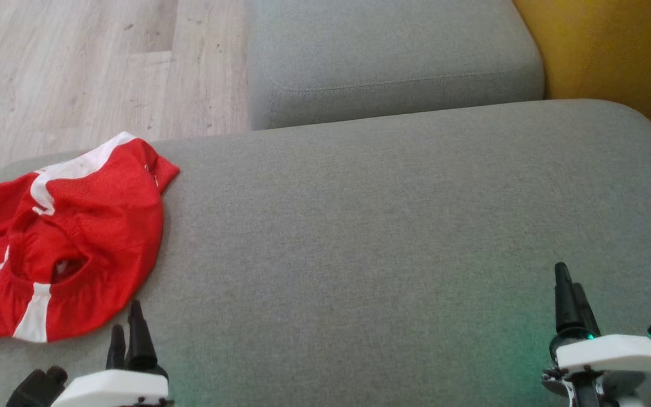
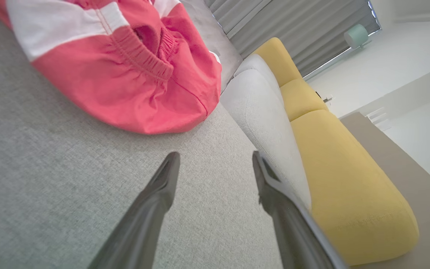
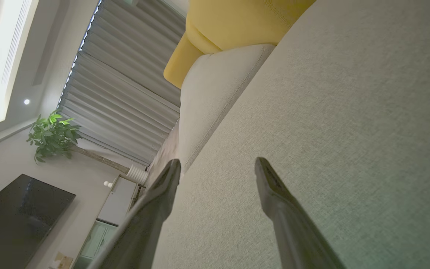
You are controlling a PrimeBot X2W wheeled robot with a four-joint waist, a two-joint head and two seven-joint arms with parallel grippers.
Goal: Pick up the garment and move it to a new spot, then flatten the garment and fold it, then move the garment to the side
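Observation:
A red garment [image 1: 71, 237] with white stripes lies crumpled on the left end of the grey cushion [image 1: 387, 226]. The left wrist view brings its elastic waistband and a white stripe close up, the garment [image 2: 125, 71] lying just beyond my fingers. My left gripper [image 1: 127, 322] sits at the lower left, just right of the garment's near edge, open and holding nothing [image 2: 215, 157]. My right gripper [image 1: 569, 282] rests low at the right over bare cushion, open and holding nothing [image 3: 218, 162].
A second grey cushion [image 1: 387, 56] sits behind the first, with a yellow cushion [image 1: 613, 51] at the far right. Wooden floor [image 1: 77, 68] lies beyond the left edge. The right wrist view takes in curtains, a potted plant [image 3: 52, 134] and a dark screen [image 3: 17, 216].

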